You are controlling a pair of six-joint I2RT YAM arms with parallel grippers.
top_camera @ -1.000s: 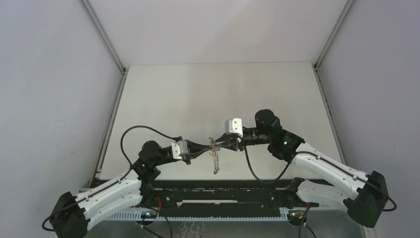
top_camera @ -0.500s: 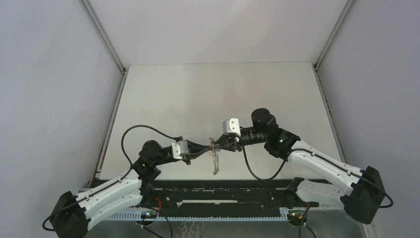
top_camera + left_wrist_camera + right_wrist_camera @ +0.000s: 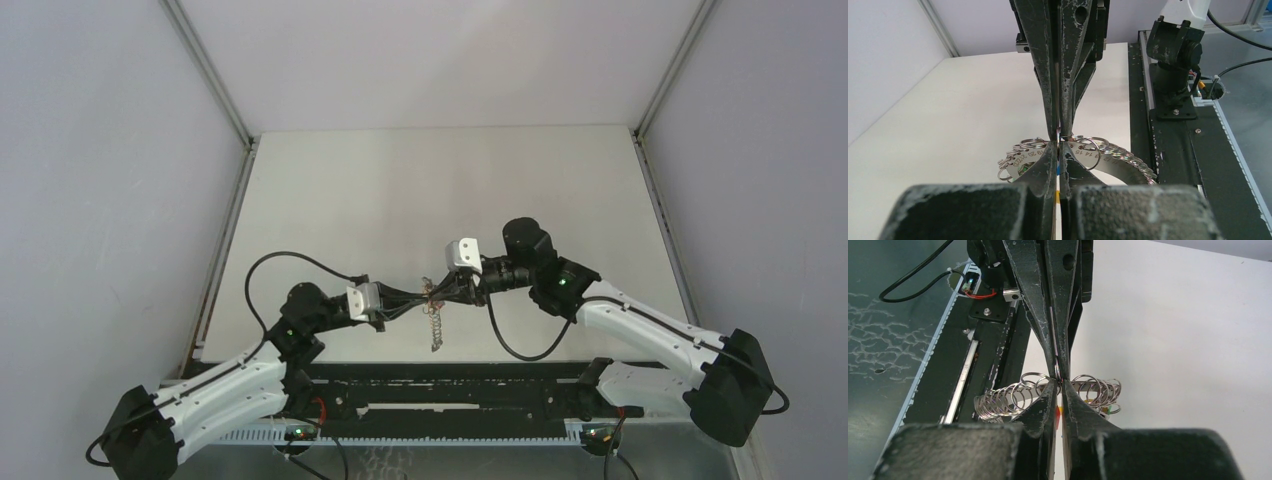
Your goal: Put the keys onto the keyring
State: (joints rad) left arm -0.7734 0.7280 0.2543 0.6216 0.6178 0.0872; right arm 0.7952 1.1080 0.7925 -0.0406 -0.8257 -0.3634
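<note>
Change: right jaws have closed in at frame centre.
Left jaws: clamped on keyring (image 3: 435, 325).
Meaning: handover to right jaws probably under way.

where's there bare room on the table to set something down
The far half of the table, up to the back wall, is bare; so are the patches outside the left arm and right arm, toward the side rails. It is crowded at the near middle, where the left gripper and right gripper meet tip to tip at the strip of rings.
</note>
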